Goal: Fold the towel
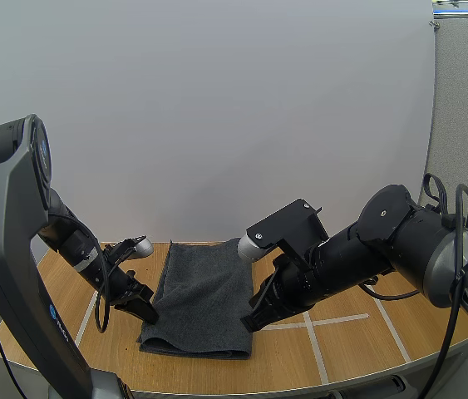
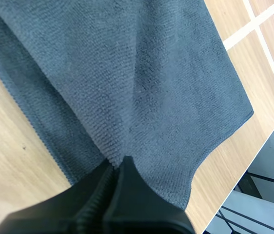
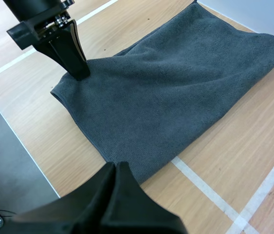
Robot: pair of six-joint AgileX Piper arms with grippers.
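Wood desk point(image 1: 367, 341), rounded front edge, white tape lines point(image 1: 312, 322) across right half. Dk grey towel point(image 1: 204, 299) flat on it, left of ctr, long axis from back edge toward front edge. Looks doubled already: second layer's hem peeking out along one long side in left wrist view, far end rounded like a fold in right wrist view.

Right gripper point(image 1: 252, 324) low at towel's right side nr front corner. Clenched to one wedge, tips touching hem; cloth caught betw them or not, can't tell.

Left gripper point(image 1: 147, 316) at towel's front-left corner, clamped on cloth. Fabric puckered up to tips, corner raised a little off desk.

Progress, by judgement: approx one fold done. Strip long yet, not squared, front hem uneven.

Left to do, prob.: carry front end over to back end w/ both corners level, lay flat, let go. Maybe one more fold after for compact shape.

Risk w/ empty right pinch: one-corner lift, skewed fold.
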